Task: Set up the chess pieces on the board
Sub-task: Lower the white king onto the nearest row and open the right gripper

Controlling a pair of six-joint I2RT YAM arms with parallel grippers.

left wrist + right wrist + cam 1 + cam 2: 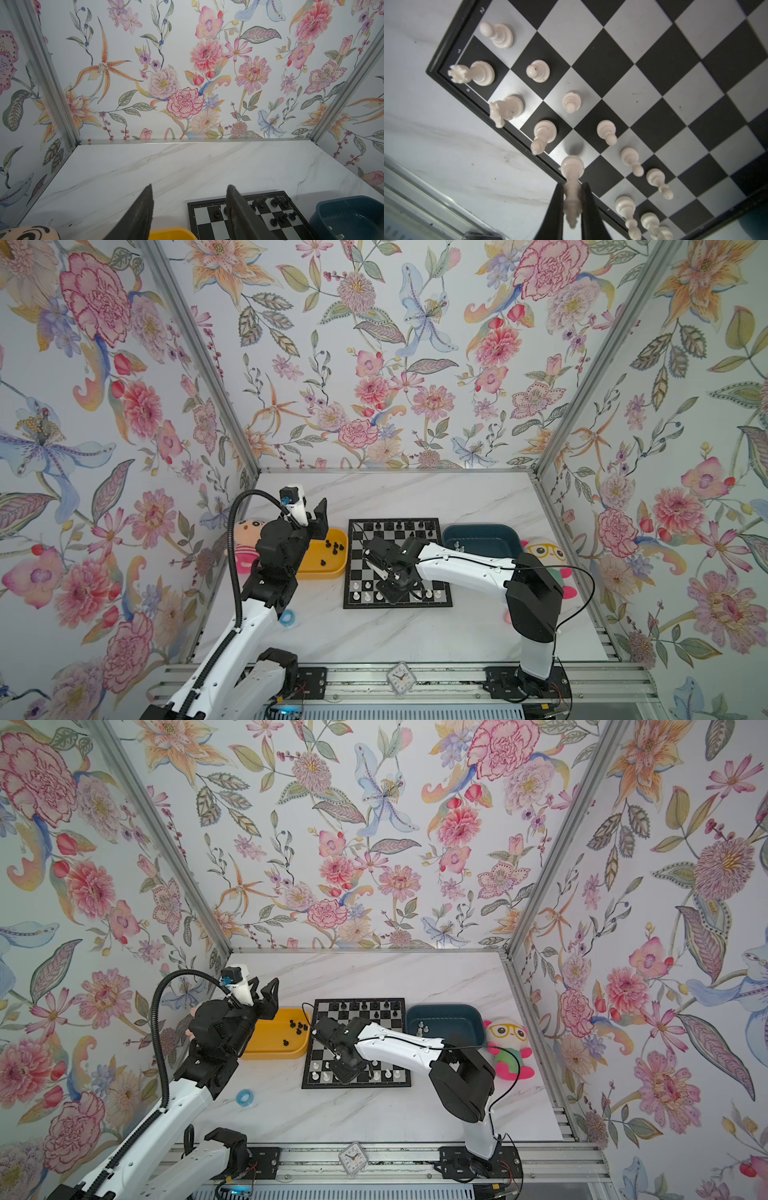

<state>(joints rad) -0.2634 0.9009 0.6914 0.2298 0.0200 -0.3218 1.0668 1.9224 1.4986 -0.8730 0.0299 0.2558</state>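
The board (357,556) (316,1052) lies mid-table. Black chess pieces (399,526) stand on its far rows and white ones (365,595) on its near rows. My right gripper (392,591) (572,187) is low over the board's near edge, shut on a tall white piece (572,166) whose base hangs just above a light square in the back row. My left gripper (316,518) (190,186) is open and empty, raised above the yellow tray (320,572), which holds loose black pieces (334,547). The dark blue tray (482,531) holds white pieces (457,547).
A plush toy (245,547) lies left of the yellow tray and another (544,556) right of the blue tray. A blue tape ring (286,618) sits near the left arm. A small clock (400,676) rests on the front rail.
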